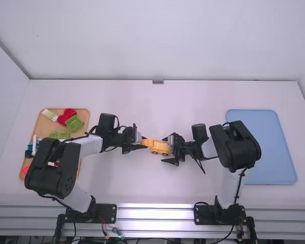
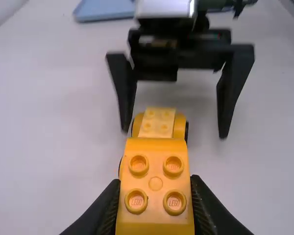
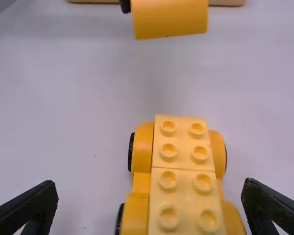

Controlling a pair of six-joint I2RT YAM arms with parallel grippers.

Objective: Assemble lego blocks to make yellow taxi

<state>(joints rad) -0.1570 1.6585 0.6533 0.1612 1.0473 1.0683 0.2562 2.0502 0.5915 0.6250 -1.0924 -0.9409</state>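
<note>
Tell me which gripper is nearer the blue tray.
Right. The right gripper lies left of the blue tray; the left gripper, holding a yellow block, is farther left.

A block (image 2: 156,183) sits between the left jaws (image 1: 143,143); the wheeled base (image 3: 182,166) stands on the desk (image 1: 127,183) between the right jaws (image 1: 164,149). Left of the left jaws, pieces (image 1: 74,123) lie in a tray (image 1: 42,127); right of the right jaws lies another tray (image 1: 274,152).

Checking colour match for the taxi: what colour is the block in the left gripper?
Orange-yellow. The four-stud block shows best in the left wrist view.
</note>
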